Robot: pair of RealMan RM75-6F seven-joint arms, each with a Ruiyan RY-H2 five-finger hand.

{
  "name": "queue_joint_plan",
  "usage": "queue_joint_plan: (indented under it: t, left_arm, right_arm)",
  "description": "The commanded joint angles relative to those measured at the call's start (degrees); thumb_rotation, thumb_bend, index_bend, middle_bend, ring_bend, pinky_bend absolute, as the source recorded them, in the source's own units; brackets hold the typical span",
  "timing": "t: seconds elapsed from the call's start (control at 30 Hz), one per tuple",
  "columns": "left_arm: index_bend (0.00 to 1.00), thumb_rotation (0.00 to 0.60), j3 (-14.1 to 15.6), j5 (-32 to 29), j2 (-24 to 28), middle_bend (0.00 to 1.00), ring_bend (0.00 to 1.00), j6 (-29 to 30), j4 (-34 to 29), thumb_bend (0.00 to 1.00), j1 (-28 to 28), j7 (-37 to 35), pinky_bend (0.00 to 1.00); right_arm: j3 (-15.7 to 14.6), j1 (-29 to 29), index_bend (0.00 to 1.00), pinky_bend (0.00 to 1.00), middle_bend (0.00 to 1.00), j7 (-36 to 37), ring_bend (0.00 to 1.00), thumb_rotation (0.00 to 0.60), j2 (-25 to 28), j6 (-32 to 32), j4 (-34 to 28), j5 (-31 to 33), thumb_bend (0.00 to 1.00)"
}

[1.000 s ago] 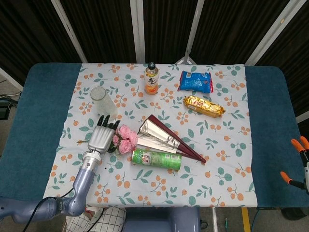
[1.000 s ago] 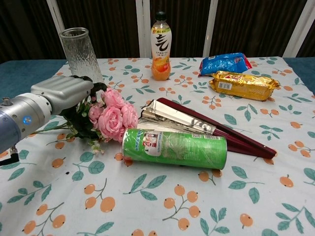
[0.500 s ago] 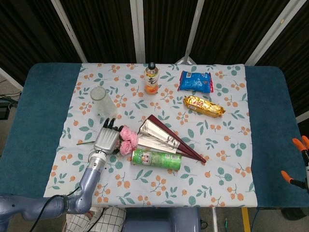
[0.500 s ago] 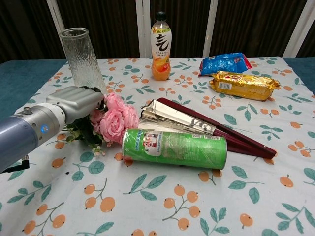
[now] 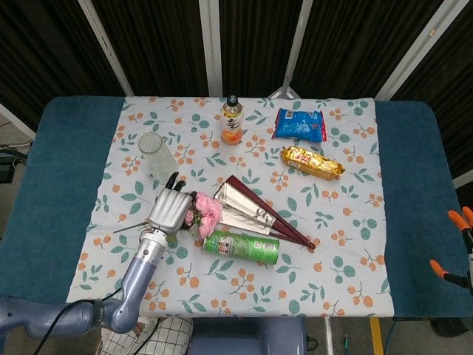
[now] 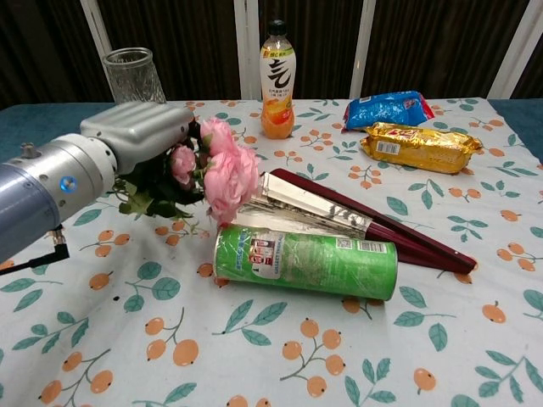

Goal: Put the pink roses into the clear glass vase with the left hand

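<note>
Left hand (image 6: 140,136) grips the pink roses (image 6: 222,165) by their leafy stems, blooms lifted off the cloth and leaning right, toward the folded fan (image 6: 356,225). Clear glass vase (image 6: 134,76) stands upright just behind the hand, apart from the flowers. Green chip can (image 6: 305,261) lies on its side in front of the fan. Orange drink bottle (image 6: 277,80) stands at the rear centre. Blue snack bag (image 6: 389,108) and gold snack bag (image 6: 422,146) lie to the right. Right hand is out of sight in the chest view but shows at the right edge of the head view.

Between your left hand (image 6: 140,136) and the clear glass vase (image 6: 133,75) the cloth looks open; the green can (image 6: 305,261) and folded fan (image 6: 356,222) crowd your right side.
</note>
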Motion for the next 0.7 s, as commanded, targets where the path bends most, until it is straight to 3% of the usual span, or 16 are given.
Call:
queue_joint_plan:
  t: [0.03,0.2,0.3,0.5,0.7]
  left_arm:
    - [0.48,0.6,-1.62,5.81,3.22,0.63,0.26,0.78,-5.83,0.37,0.02,-5.8,0.1]
    - [0.48,0.6,-3.55,10.36,6.27,0.63,0.26,1.19,-12.28,0.36,-0.47,-9.27,0.11]
    - [0.48,0.6,-5.8,13.84,6.35,0.62,0.26,3.28,-12.39,0.36,-1.07,-11.13,0.13]
    - [0.46,0.6,-12.11,17.9,4.98,0.61,0.26,7.98,-6.24,0.36,-2.08,-19.97,0.13]
    - [0.47,0.6,-17.83,17.77,5.89,0.62,0.26,7.33,1.9,0.36,-3.12,-37.94,0.13]
  right_arm:
    - [0.06,-0.01,0.15,0.08,0.04,-0.02,0.11,0.6,-0.06,0.11,-0.03,0.01,0.24]
    - [0.21,0.05,0.15,0.08,0.04,0.17,0.11,0.6,-0.2,-0.23,0.03,0.47,0.24]
    - [0.39,0.13,0.15,0.08,0.04,0.38,0.11,0.6,-0.37,-0.39,0.27,0.76,0.24]
    - [0.85,0.29,0.15,0.08,0.04,0.72,0.11,0.6,-1.06,-0.71,1.2,1.58,0.24]
    - [1.63,0.56,0.15,0.08,0.04,0.75,0.11,0.6,-2.33,-1.5,2.73,3.3,0.24]
